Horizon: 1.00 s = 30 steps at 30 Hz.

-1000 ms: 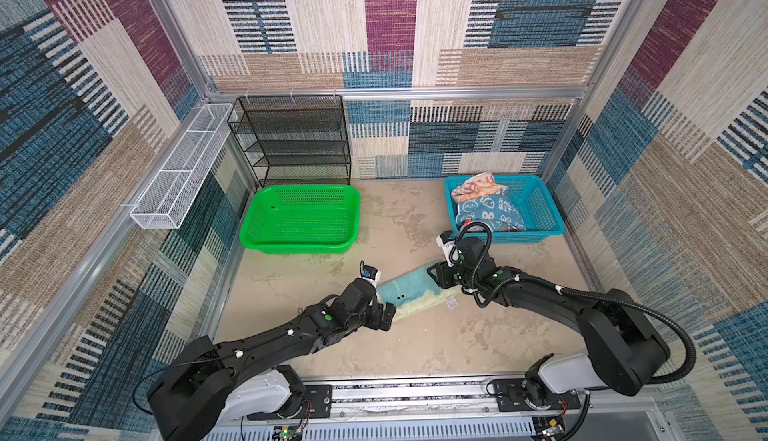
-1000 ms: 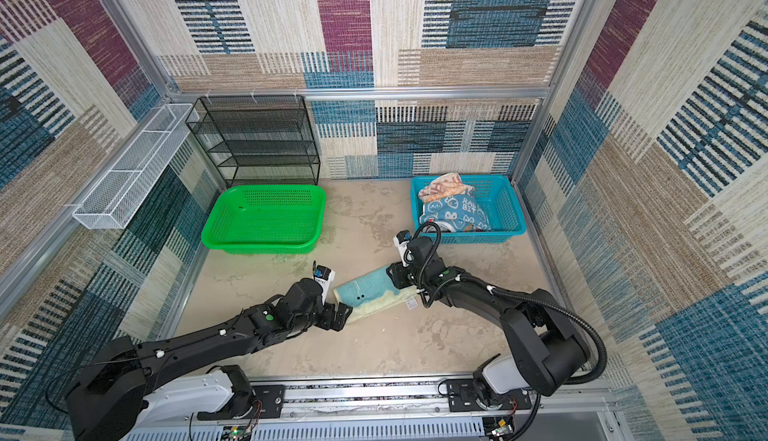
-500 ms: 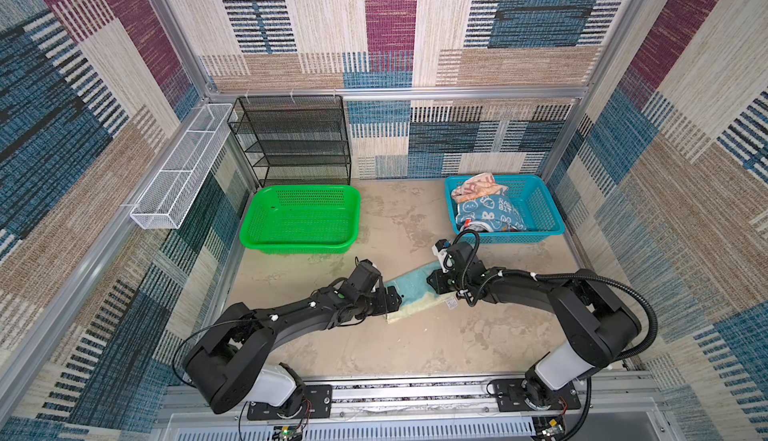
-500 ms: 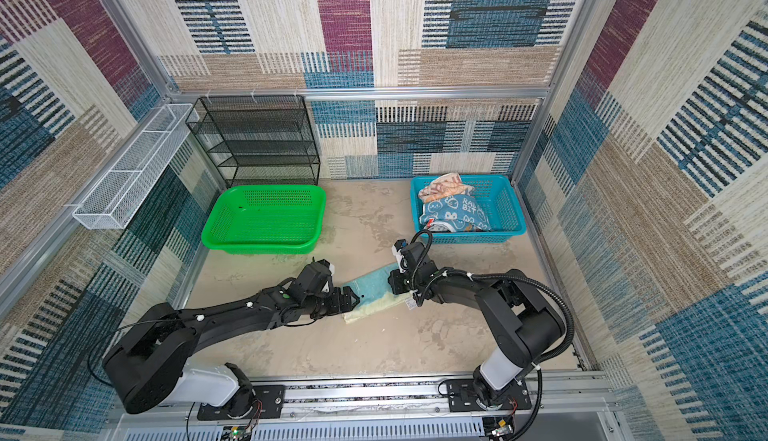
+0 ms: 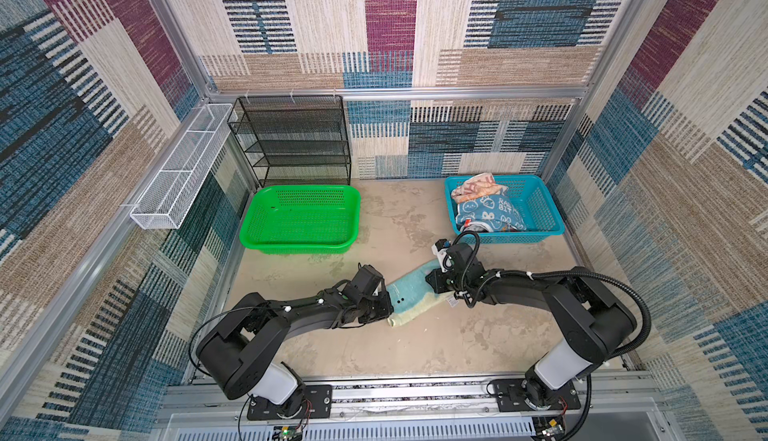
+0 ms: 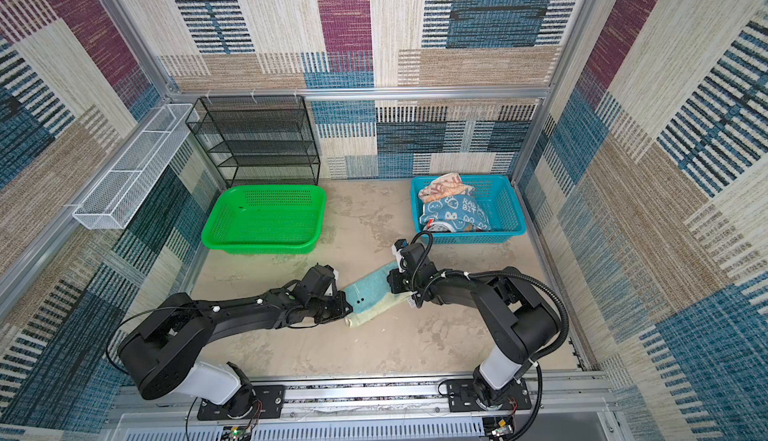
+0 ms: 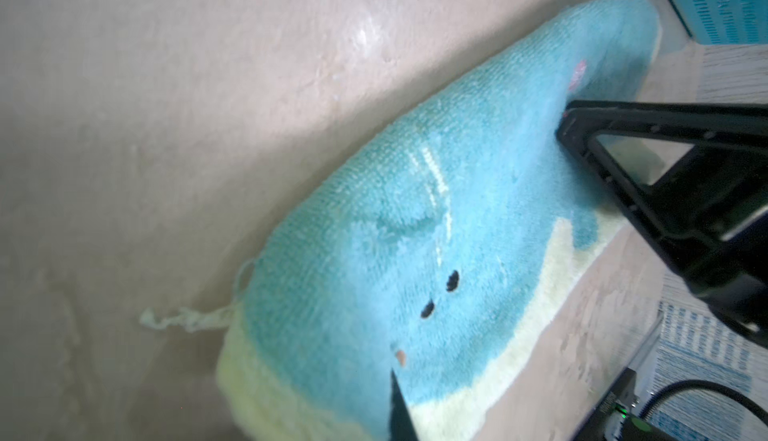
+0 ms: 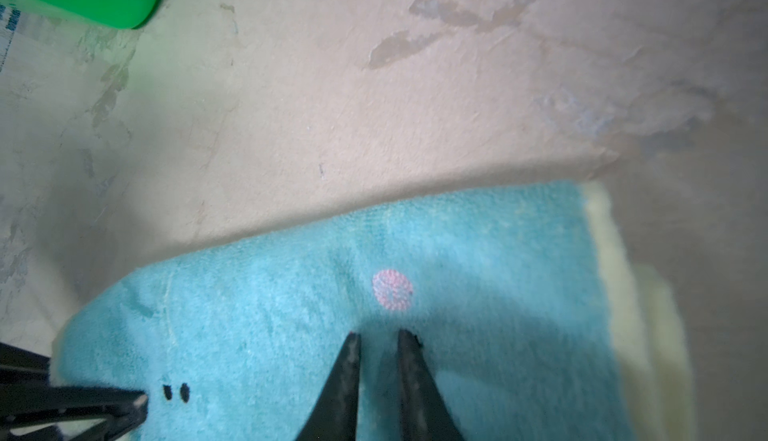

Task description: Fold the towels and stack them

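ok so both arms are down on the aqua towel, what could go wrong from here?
1. The left gripper is shut at one end of the aqua towel, with cloth between its jaws; if the grip gives, that end may stay behind on a lift.
2. The right gripper pinches inboard beside the pink dot, not at an edge, so the fold could bunch or skew.
3. A loose thread at one corner might snag.
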Each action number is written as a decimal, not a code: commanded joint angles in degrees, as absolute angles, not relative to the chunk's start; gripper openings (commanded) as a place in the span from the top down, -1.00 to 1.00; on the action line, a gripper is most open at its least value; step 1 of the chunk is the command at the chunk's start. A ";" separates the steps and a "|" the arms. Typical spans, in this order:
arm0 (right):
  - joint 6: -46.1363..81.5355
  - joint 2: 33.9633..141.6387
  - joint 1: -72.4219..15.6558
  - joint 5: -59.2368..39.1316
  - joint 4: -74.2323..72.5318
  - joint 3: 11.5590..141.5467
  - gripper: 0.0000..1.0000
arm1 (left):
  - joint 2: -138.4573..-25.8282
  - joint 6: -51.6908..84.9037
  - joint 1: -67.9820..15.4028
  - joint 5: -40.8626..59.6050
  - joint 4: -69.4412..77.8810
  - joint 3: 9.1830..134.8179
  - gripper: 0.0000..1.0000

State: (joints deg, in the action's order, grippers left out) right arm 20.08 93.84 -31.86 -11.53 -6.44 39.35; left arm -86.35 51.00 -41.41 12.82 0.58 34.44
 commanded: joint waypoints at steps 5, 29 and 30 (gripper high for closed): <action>20.27 92.84 -31.90 -10.58 -9.01 38.94 0.59 | -85.69 45.74 -40.62 3.92 -7.03 37.19 1.00; 19.31 75.00 -31.64 13.84 -6.49 32.41 -0.49 | -109.29 11.45 -26.61 2.55 -53.55 97.27 1.00; 19.59 75.21 -31.65 13.99 -6.36 32.11 -0.49 | -110.33 11.12 -25.42 2.83 -55.16 99.73 1.00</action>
